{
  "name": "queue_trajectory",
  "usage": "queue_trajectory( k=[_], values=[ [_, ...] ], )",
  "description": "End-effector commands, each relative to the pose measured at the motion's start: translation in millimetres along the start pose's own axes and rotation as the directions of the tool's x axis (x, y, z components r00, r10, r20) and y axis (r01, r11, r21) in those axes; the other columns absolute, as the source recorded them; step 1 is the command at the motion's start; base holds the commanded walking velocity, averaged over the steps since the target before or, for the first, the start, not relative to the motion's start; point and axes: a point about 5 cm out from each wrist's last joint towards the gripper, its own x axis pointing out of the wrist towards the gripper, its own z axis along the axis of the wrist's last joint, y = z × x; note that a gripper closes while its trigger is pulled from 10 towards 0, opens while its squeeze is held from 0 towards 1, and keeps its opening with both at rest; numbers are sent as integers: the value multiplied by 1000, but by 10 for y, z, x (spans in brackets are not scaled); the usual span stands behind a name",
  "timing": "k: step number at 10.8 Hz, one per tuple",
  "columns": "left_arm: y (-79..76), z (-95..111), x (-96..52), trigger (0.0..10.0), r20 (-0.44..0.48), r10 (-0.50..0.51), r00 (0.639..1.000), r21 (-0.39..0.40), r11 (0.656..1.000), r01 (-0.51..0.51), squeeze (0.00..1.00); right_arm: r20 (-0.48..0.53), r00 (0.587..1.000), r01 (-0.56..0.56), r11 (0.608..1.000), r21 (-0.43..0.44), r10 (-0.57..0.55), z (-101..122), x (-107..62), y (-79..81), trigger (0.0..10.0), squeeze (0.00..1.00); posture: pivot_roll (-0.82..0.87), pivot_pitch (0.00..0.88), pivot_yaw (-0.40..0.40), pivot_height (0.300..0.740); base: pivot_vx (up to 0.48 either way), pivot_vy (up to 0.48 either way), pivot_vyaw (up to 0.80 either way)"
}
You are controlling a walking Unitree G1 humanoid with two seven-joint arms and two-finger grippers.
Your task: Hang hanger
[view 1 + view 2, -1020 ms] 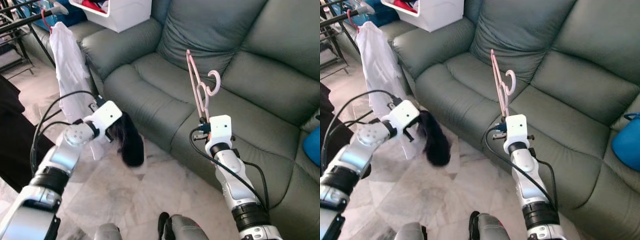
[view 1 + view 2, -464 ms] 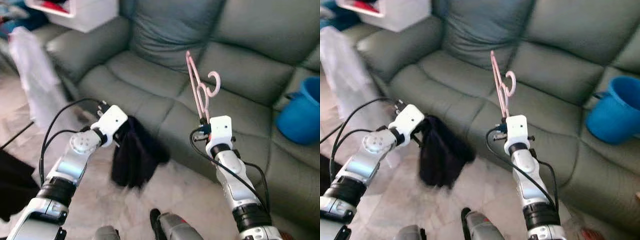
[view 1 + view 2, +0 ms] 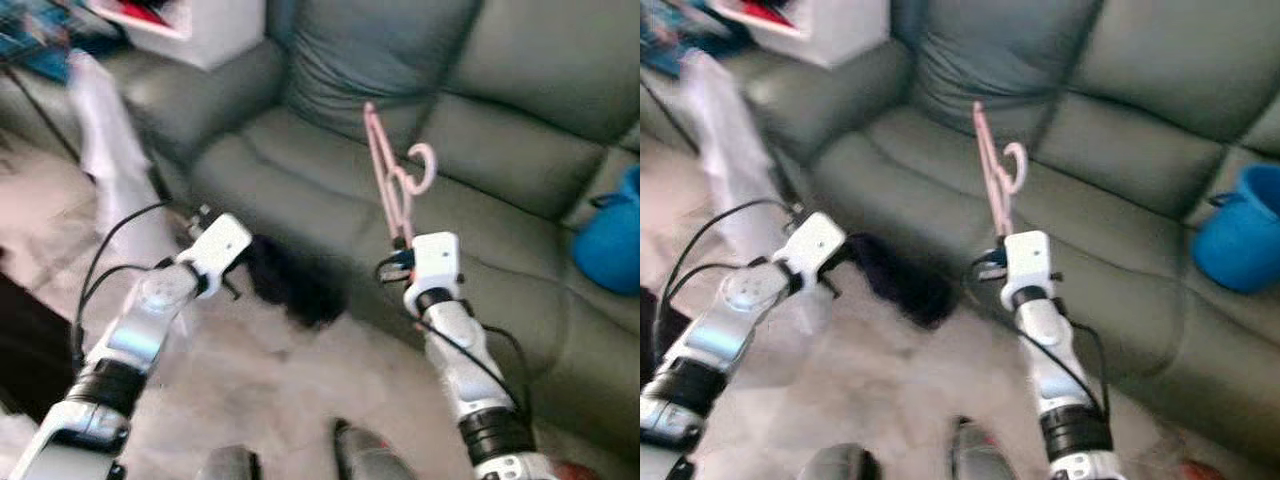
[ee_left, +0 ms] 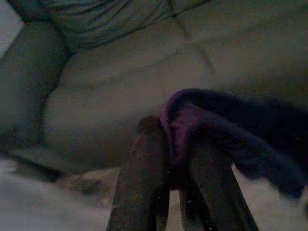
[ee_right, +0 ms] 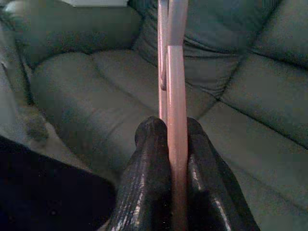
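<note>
- Right now we see our right gripper (image 5: 168,132) pinched tight on a pale pink plastic clothes hanger (image 3: 392,180), its two black fingers (image 5: 144,159) pressing the hanger's bar from both sides.
- We hold the hanger upright and raised over the front edge of a grey-green leather sofa (image 3: 500,130), its hook curling to the right at the top.
- Our left gripper (image 4: 166,159) is closed on a dark purple-black garment (image 3: 290,285); the cloth is bunched between the fingers and trails to the right of the white wrist housing, in front of the sofa's near edge and above the pale marble floor (image 3: 270,400).
- Far left, a white garment (image 3: 110,140) hangs down beside the sofa's armrest.
- A white plastic bin (image 3: 200,30) with something red inside sits on the far left end of the sofa.
- At the right edge, a blue bucket (image 3: 1235,235) rests on the sofa seat.
- Both head views are blurred, so finer detail is beyond us.
</note>
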Motion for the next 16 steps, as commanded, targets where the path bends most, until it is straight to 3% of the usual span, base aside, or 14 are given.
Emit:
queue_trajectory(
  k=[1, 4, 5, 8, 10, 12, 14, 15, 16],
  values=[
    [-83, 128, 15, 10000, 50, -41, 998, 67, 997, 37, 0, 3, 1000, 27, 1000, -11, -27, 9, 0, -109, 10000, 0, -33, 114, -75, 740, 0, 480, 0],
    [-190, 200, -96, 10000, 156, -65, 986, 133, 990, 45, 0, -2, 1000, 23, 1000, -14, -23, -1, 10, -106, 10000, 0, -15, 116, -76, 740, 0, 239, -154],
    [-185, 288, -118, 10000, 228, 1, 974, 73, 997, -19, 0, -4, 1000, 21, 1000, -13, -21, -6, 13, -92, 10000, 0, -10, 116, -85, 740, 0, 0, 0],
    [-300, 240, -207, 10000, 271, 77, 960, -65, 996, -62, 0, -6, 1000, 16, 1000, -14, -16, -11, 8, -98, 10000, 0, -11, 116, -100, 740, 0, 0, 0],
    [-298, 162, -357, 10000, 242, 315, 918, -199, 942, -270, 0, 2, 999, 33, 999, -11, -33, -8, -76, -201, 10000, 0, -22, 113, -103, 740, 0, 0, 0],
    [-262, 30, -629, 10000, 184, 442, 878, -269, 881, -388, 0, 36, 998, 57, 998, -13, -57, 19, -262, -322, 10000, 0, -23, 116, -114, 740, 0, 0, 0],
    [-354, -53, -776, 10000, 159, 438, 885, -250, 885, -393, 0, 22, 998, 54, 998, -24, -54, -35, -419, -361, 10000, 0, -19, 120, -113, 740, 0, 0, 0],
    [-353, -85, -844, 10000, 129, 441, 888, -261, 879, -398, 0, -10, 999, 40, 998, -42, -41, -103, -593, -363, 10000, 0, -30, 136, -101, 740, 0, 0, 0],
    [-337, -42, -830, 10000, 144, 421, 895, -268, 888, -374, 0, -5, 999, 43, 998, -51, -43, -68, -603, -361, 10000, 0, -42, 140, -96, 740, 0, 0, 0]
  ],
)
